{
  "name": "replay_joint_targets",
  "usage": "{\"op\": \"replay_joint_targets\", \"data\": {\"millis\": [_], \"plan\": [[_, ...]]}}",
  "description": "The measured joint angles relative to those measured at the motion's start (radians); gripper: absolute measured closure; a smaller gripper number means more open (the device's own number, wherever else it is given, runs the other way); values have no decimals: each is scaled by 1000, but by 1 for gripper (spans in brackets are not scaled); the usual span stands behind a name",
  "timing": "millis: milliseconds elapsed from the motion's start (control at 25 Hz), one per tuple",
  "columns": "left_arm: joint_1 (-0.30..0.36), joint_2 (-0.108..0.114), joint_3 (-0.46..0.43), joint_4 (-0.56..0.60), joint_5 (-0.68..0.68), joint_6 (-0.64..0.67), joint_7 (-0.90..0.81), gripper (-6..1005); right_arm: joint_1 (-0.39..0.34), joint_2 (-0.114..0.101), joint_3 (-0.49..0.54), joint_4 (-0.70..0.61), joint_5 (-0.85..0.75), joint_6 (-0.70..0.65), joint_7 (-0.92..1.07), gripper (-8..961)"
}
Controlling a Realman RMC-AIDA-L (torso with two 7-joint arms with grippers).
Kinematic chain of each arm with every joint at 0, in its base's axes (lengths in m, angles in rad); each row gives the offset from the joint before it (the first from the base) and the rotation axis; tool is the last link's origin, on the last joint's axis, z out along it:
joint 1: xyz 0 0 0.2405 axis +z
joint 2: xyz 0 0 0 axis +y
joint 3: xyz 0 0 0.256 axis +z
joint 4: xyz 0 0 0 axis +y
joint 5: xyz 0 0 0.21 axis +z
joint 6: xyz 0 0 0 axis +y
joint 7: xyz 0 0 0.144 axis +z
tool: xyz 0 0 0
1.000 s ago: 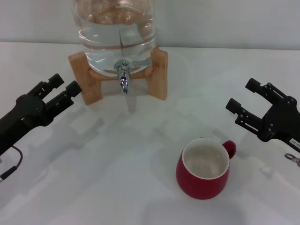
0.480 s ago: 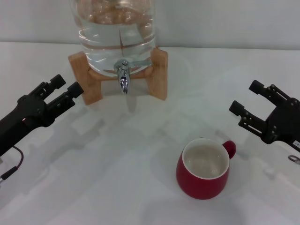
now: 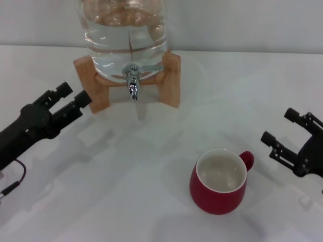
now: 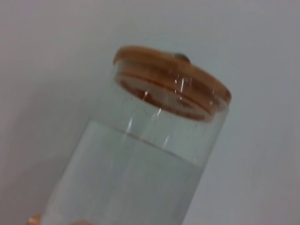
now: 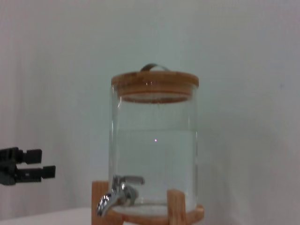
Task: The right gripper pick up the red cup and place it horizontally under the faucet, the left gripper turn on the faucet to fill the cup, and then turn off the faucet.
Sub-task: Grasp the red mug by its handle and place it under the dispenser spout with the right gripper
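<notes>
The right gripper is hanging wide open, empty; the cup is sitting upright just left of it, handle facing it. The left gripper is waiting open, left of the faucet.

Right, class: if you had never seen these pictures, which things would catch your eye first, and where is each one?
The big clear water jar at the back of the table, on a wooden stand, with the chrome faucet low on its front. Next, the red cup upright near the front, right of centre. The open left gripper hangs left of the stand; the open right gripper is right of the cup.
</notes>
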Motion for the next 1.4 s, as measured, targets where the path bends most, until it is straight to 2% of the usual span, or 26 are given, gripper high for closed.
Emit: {"op": "replay_joint_targets", "data": {"millis": [400, 880, 1400], "plan": [[38, -2, -4, -13, 62, 46, -15, 158, 1, 7, -1, -26, 0, -7, -21, 188], [28, -2, 0, -17, 66, 59, -22, 157, -1, 11, -19, -34, -3, -151, -59, 187], [13, -1, 0, -16, 68, 62, -34, 157, -35, 10, -30, -39, -48, -79, -57, 187]]}}
